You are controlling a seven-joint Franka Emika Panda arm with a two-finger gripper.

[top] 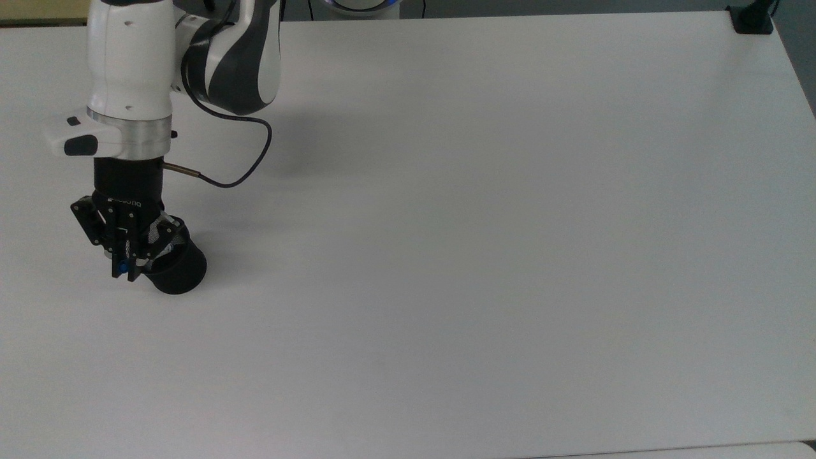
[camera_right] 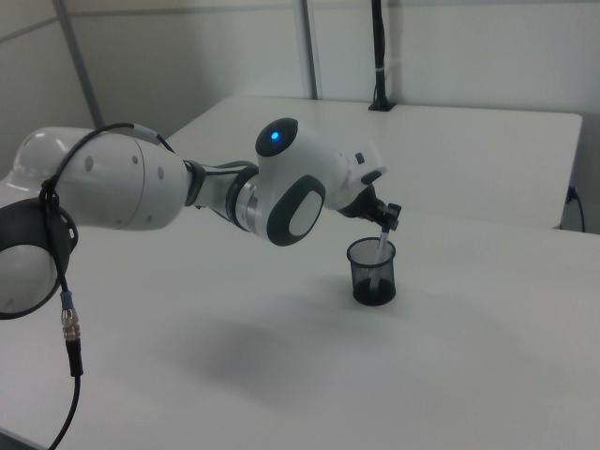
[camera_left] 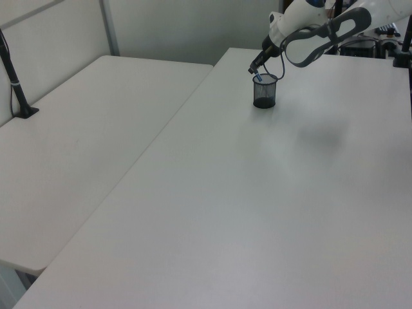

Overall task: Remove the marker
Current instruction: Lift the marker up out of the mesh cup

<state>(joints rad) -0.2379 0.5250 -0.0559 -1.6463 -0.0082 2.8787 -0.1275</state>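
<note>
Pincer [top: 125, 270] apparently clamps 1 marker [camera_right: 382, 247], 1 cup [camera_right: 372, 272].

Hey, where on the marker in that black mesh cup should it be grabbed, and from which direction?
Grip the marker at its upper end, coming from above: it leans in the mesh cup, top end poking past the rim. The claw is already shut there.

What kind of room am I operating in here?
Probably a lab or office workspace: plain white tables, partition walls, and a black clamped pole. The gripper holds the marker above a mesh cup.
</note>
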